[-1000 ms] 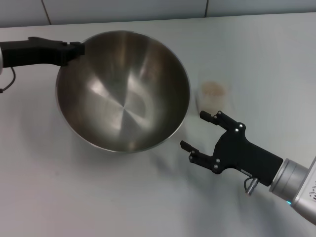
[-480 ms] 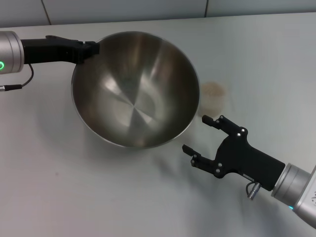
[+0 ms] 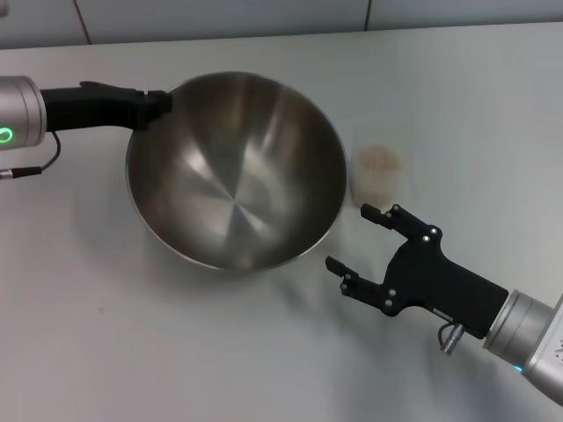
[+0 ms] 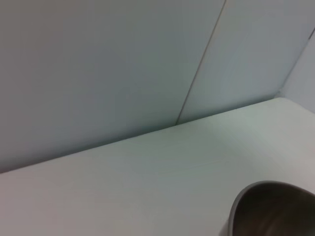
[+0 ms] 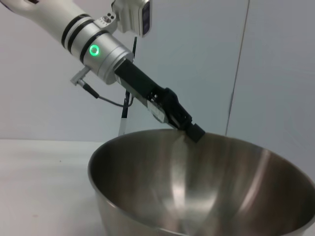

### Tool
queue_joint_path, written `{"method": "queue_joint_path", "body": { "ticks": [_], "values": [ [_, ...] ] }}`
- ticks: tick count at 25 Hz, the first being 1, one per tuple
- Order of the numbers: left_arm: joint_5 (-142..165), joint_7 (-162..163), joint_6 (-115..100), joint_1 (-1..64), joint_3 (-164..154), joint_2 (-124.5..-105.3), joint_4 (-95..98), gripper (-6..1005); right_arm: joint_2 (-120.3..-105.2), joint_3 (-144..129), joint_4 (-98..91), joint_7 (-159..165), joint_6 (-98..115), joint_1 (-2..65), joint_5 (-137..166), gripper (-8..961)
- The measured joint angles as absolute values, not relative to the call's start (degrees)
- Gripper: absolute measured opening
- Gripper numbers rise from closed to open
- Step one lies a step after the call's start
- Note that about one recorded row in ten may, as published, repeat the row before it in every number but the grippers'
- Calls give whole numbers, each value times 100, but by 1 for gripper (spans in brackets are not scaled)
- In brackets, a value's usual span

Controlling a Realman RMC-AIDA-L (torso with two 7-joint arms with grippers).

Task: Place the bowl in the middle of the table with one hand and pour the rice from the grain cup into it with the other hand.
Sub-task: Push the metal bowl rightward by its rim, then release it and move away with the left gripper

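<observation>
So the bowl (image 3: 236,169) sat roughly mid-desk (image 3: 114,352), tipped a bit, with the left tool (image 3: 157,104) pinching its far-left rim; the grain cup (image 3: 379,173) stood upright just beside the bowl's right side, rice (image 3: 379,158) inside, not touching it as far as I could tell; the right tool (image 3: 359,239) hovered nearer the robot than the cup, prongs spread and pointing left toward the bowl, and I'd guess the left tool lets go of the bowl next.

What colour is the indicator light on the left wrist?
Green; the ring light shows best in the right wrist view.
</observation>
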State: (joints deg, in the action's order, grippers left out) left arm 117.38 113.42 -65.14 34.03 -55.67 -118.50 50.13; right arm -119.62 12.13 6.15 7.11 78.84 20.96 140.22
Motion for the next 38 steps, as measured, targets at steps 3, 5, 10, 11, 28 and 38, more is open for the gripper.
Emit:
{"method": "queue_joint_path", "body": {
  "ticks": [3, 5, 10, 11, 28, 38],
  "values": [
    [11730, 11272, -6456, 3414, -5549, -11848, 4914, 41, -11962, 1213, 615, 712, 7884, 2106, 14024, 795],
    [11726, 11249, -6417, 3415, -5547, -11848, 4879, 41, -11962, 1213, 615, 712, 7884, 2115, 14026, 795],
    [11723, 11243, -6387, 3404, -5556, -11847, 4855, 44, -11962, 1213, 615, 712, 7879, 2122, 14031, 795],
    [11723, 11242, -6387, 3403, -5557, -11847, 4854, 46, -11962, 1213, 615, 712, 7877, 2125, 14034, 795],
    [11386, 10710, -6290, 3304, -5624, -11866, 4830, 111, -11962, 1212, 615, 711, 7831, 2192, 14017, 796],
    [11063, 10258, -6122, 3188, -5636, -11866, 4691, 506, -11952, 1212, 605, 712, 7826, 2222, 14010, 796]
  ]
}}
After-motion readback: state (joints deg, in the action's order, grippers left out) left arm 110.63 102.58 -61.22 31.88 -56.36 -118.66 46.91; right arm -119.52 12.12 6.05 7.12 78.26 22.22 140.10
